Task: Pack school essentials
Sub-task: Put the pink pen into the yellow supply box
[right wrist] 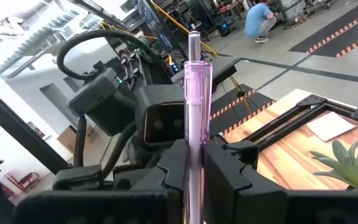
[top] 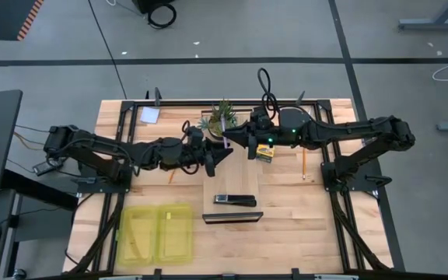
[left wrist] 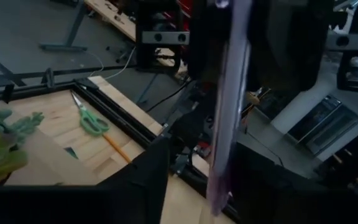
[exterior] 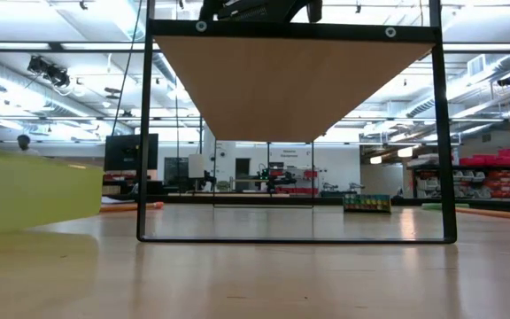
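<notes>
**Operator:** Right wrist view first — what are you holding?

**Spotter:** Your right gripper [right wrist: 194,165] is clamped on a translucent pink-purple pen [right wrist: 194,106], which stands upright between the two dark fingers. From above, that gripper [top: 228,138] sits over the middle of the table, tip to tip with your left gripper [top: 222,154].

**Operator:** And the left one?

**Spotter:** In the left wrist view the same pen [left wrist: 229,106] hangs right in front of the camera. The left fingers are parted, not closed on it.

**Operator:** Where's everything else?

**Spotter:** Just beside your right gripper lies the crayon box [top: 264,153], and the potted plant [top: 222,115] stands behind both grippers. The thin pencil [top: 303,163] lies farther right, apart. The scissors [left wrist: 91,118] lie near the table's frame edge. The note pad [top: 149,115] is at the far left corner, and the yellow-green tray [top: 159,233] sits near the front left edge. A black stapler-like bar [top: 235,200] lies on the board in front of the grippers.
</notes>
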{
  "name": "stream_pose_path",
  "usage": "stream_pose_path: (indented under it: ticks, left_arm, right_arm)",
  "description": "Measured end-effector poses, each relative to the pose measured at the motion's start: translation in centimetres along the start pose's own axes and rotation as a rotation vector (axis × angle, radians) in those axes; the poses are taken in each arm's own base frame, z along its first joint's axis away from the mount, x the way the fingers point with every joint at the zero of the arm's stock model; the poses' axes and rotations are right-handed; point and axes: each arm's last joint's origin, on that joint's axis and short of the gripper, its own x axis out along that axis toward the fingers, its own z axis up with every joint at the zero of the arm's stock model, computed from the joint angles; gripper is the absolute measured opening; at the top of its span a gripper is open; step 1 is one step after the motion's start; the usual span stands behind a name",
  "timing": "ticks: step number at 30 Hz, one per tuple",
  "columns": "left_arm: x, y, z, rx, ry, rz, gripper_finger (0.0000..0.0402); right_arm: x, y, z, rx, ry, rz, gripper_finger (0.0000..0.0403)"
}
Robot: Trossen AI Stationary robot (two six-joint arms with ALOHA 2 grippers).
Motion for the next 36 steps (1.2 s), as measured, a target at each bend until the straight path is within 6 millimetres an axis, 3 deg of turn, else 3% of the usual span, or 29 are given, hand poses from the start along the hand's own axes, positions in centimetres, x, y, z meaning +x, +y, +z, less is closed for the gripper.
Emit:
stream_pose_path:
  ticks: [16, 28, 36]
  left_arm:
    - [0.0, 0.0, 0.0, -0.025, 0.000, -0.005, 0.0034]
    - [-0.1, -0.1, 0.1, -0.031, -0.003, -0.001, 0.0037]
    - [-1.9, -0.3, 0.5, -0.018, 0.080, 0.036, 0.0038]
  right_arm:
    - [0.0, 0.0, -0.2, -0.019, 0.018, -0.007, 0.0054]
    - [-0.7, 0.0, 0.1, -0.055, 0.040, -0.010, 0.0192]
    - [-4.2, -0.3, 2.2, -0.097, 0.068, -0.075, 0.0216]
